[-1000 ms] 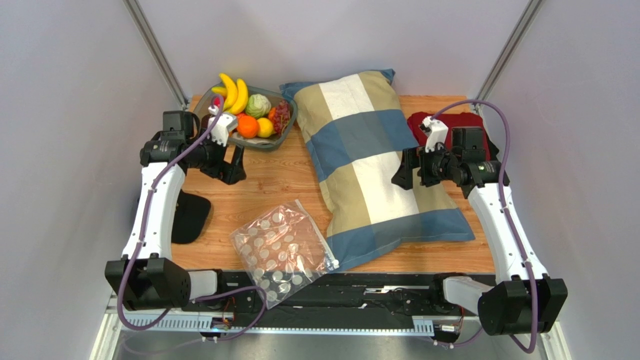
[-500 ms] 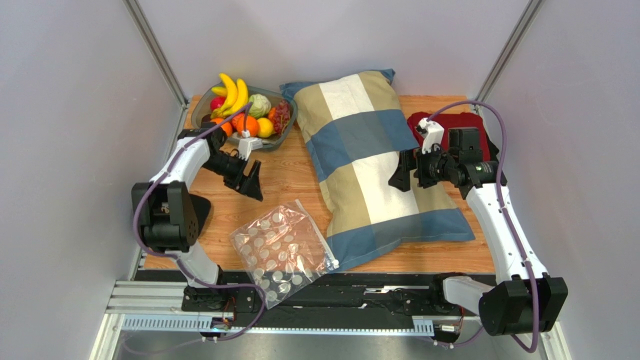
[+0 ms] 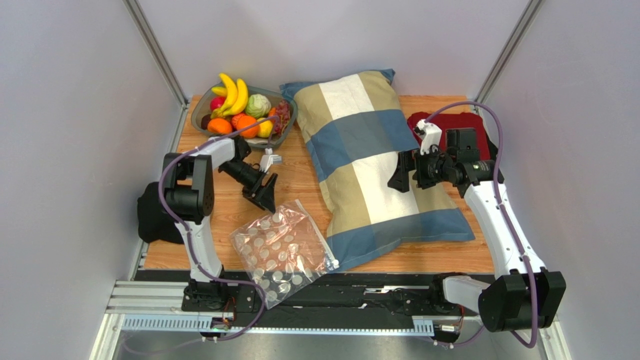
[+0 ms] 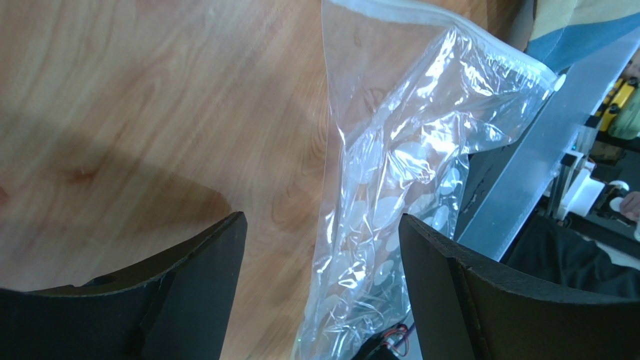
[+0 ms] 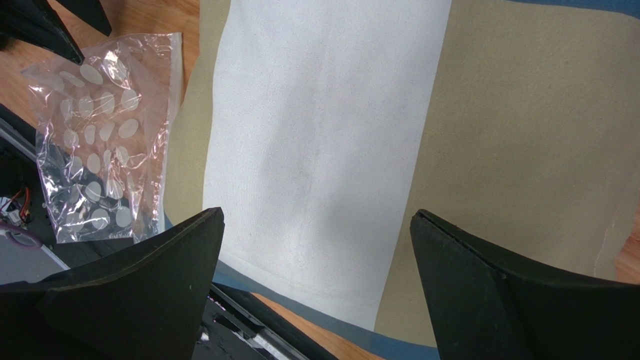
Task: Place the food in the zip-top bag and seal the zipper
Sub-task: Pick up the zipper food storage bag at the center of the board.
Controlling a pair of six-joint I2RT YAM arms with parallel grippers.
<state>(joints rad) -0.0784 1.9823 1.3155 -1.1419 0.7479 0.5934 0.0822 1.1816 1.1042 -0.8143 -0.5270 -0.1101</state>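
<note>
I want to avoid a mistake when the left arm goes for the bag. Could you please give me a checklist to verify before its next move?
1. Left tool open: ok, jaws apart, nothing between them.
2. Left tool near the zip-top bag: ok, it hovers by the bag's far corner.
3. Bag fully on the table: not ok, its near corner hangs past the front edge.
4. Bag mouth open: cannot tell.
5. Food ready in the grey bowl: ok, none is in the bag.
6. Right tool clear of the bag: ok, it is open above the pillow.
</note>
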